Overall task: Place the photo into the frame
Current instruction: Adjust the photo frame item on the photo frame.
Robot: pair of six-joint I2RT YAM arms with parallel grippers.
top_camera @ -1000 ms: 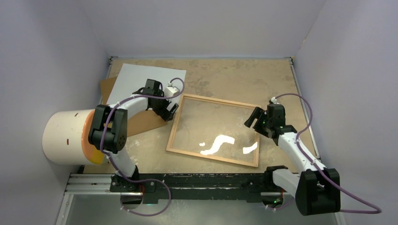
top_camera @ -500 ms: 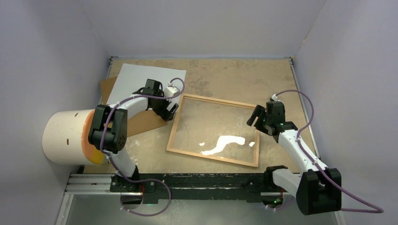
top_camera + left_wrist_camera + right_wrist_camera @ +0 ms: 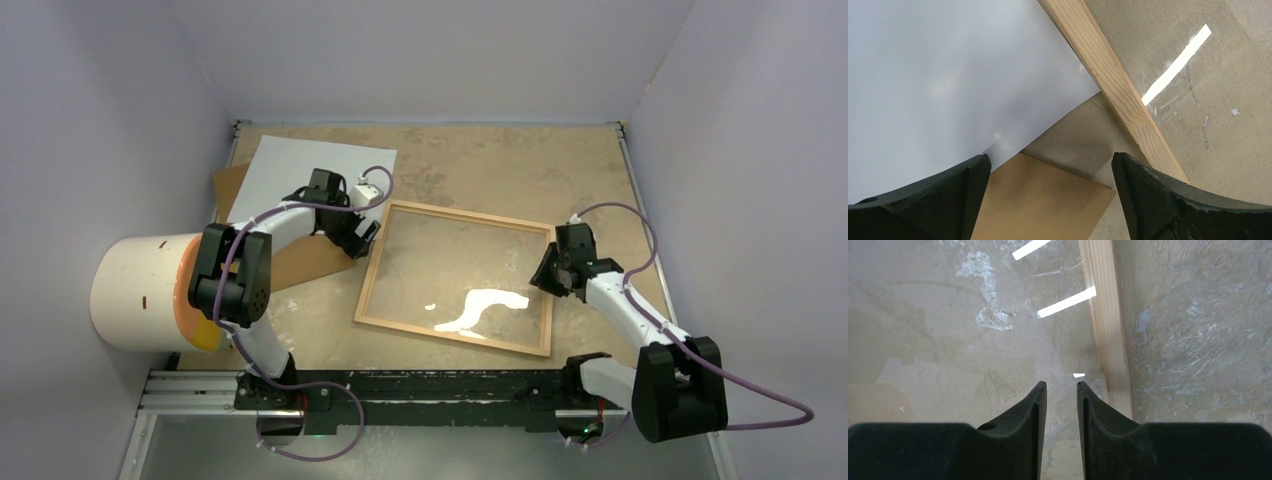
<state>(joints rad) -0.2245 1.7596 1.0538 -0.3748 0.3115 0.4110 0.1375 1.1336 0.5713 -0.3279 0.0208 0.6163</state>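
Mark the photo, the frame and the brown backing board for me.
photo [image 3: 310, 175]: top view, middle of its white back.
frame [image 3: 450, 336]: top view, near wooden rail.
backing board [image 3: 1048, 205]: left wrist view, bare brown corner.

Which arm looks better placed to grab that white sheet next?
Probably left. The left gripper, open, hangs over the photo corner beside the frame; the right gripper is by the frame's opposite rail.

White arm links [image 3: 625, 305], black joints [image 3: 235, 272], looping purple cables [image 3: 603, 206].
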